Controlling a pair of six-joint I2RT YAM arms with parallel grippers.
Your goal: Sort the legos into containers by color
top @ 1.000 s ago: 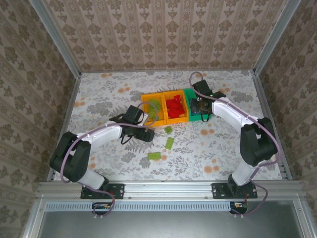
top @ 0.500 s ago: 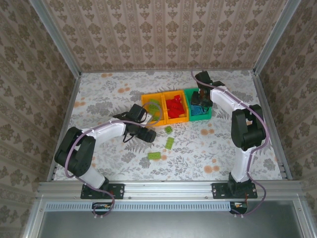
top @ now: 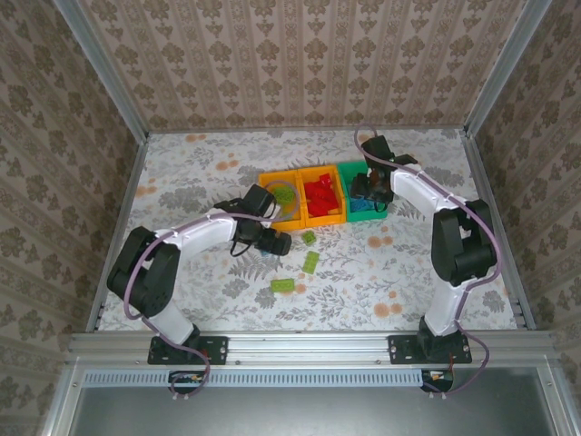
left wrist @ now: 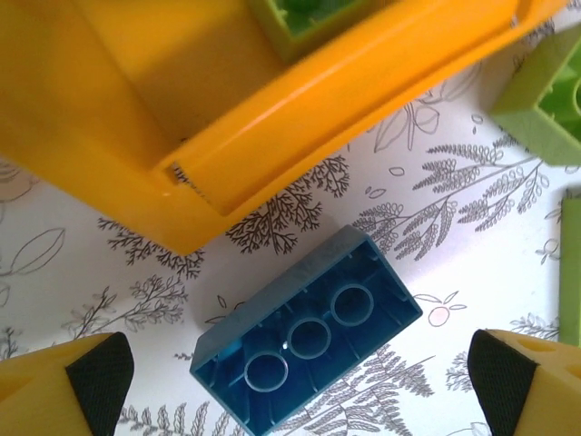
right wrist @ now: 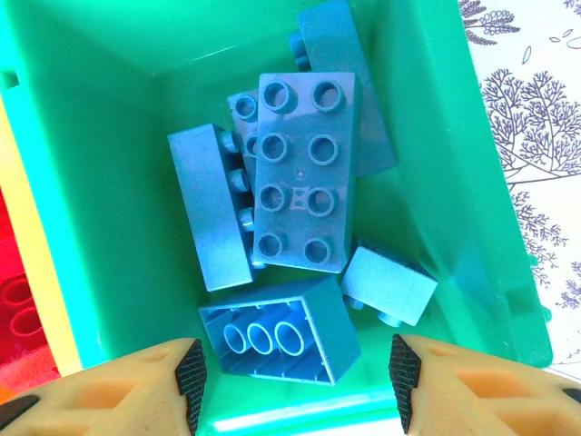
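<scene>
Floral tabletop (top: 182, 173) first. The three bins sit in a row touching each other mid-table: left orange-yellow bin (top: 277, 176) has lime legos in it, middle orange-yellow bin (top: 322, 171) has the reds, and the green bin (right wrist: 91, 182) on the right has a pile of blues.

The right pincer (right wrist: 298, 381) hangs over the green bin, jaws parted with nothing between them.

The left pincer (left wrist: 300, 381) is spread wide and hovers low over a loose blue brick (left wrist: 304, 341) on the tabletop, just in front of the left bin's near wall. That brick is flipped over, so you're looking into its hollow underside. It lies right between the fingers but skewed: its long axis runs diagonally from lower left to upper right in the wrist view, closer to the line the fingers close on than across it. My guess is closing now grabs it lengthwise by the corners, so a wrist twist to catch the narrow sides looks safer.

The left arm is clearly the nearer one, and the blue bin is at the far end of the row.

Three lime bricks (top: 311, 262) also lie loose nearby.
</scene>
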